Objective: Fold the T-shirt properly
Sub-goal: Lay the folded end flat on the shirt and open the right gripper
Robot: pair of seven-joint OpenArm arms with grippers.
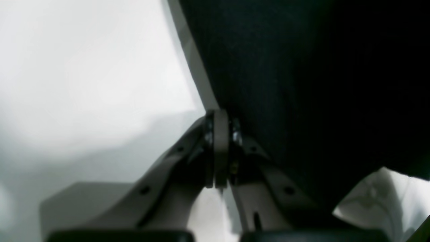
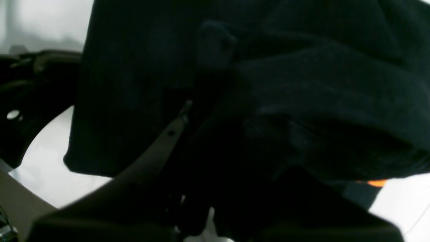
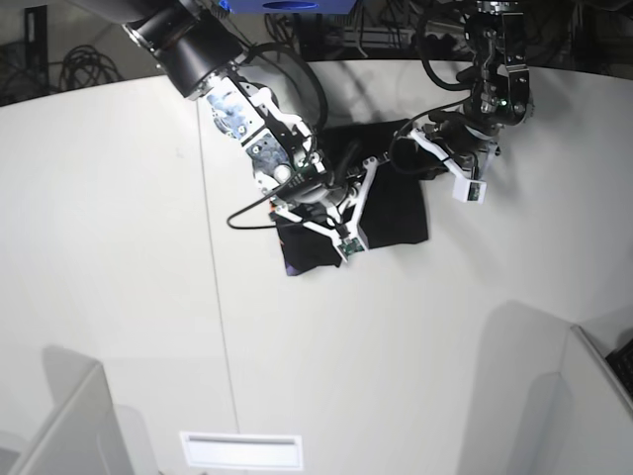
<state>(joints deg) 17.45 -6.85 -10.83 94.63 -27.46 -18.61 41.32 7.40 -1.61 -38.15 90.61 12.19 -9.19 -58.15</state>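
Note:
The black T-shirt [image 3: 396,213] lies bunched in a small shape at the back middle of the white table [image 3: 129,257]. In the base view my right gripper [image 3: 368,176] is down on its upper middle, and my left gripper [image 3: 409,133] is at its far right corner. In the left wrist view the left gripper [image 1: 220,113] is shut at a taut edge of the T-shirt [image 1: 302,84], which drapes over one finger. Folds of the T-shirt [image 2: 302,84] bury the right gripper [image 2: 196,107]; only one finger [image 2: 168,134] shows. An orange mark [image 2: 376,183] peeks out below.
Cables and dark equipment [image 3: 89,49] crowd the far edge behind the table. White partition panels stand at the front left [image 3: 59,416] and front right [image 3: 584,396]. A narrow slot [image 3: 237,450] sits in the table's front edge.

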